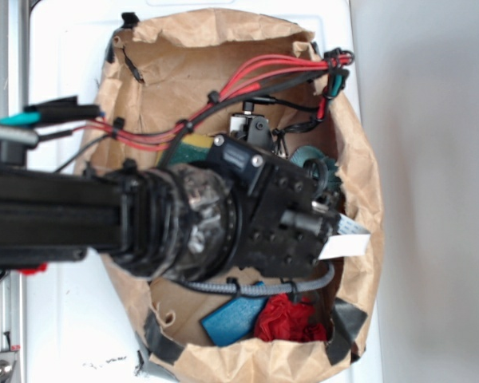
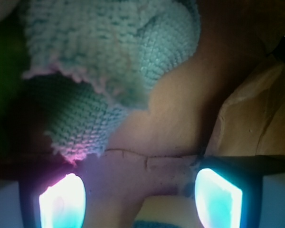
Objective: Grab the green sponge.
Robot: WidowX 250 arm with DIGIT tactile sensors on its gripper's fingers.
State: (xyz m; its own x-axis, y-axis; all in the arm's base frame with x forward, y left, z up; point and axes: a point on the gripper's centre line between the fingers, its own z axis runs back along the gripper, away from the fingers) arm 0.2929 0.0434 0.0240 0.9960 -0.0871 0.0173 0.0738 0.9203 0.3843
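Gripper wide open, fingers apart, nothing held, low inside the paper bag. Sponge beside the wrist, yellow foam edge showing between the fingers in the wrist view. Knitted teal cloth just ahead. Blue block and red cloth lie near the bag's other end.

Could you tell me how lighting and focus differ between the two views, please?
Exterior view: even, bright light, with the arm near the lens soft and blocking much of the paper bag. Wrist view: dim and warm; the fingertips glow overexposed cyan-white, and the knitted cloth is slightly blurred.
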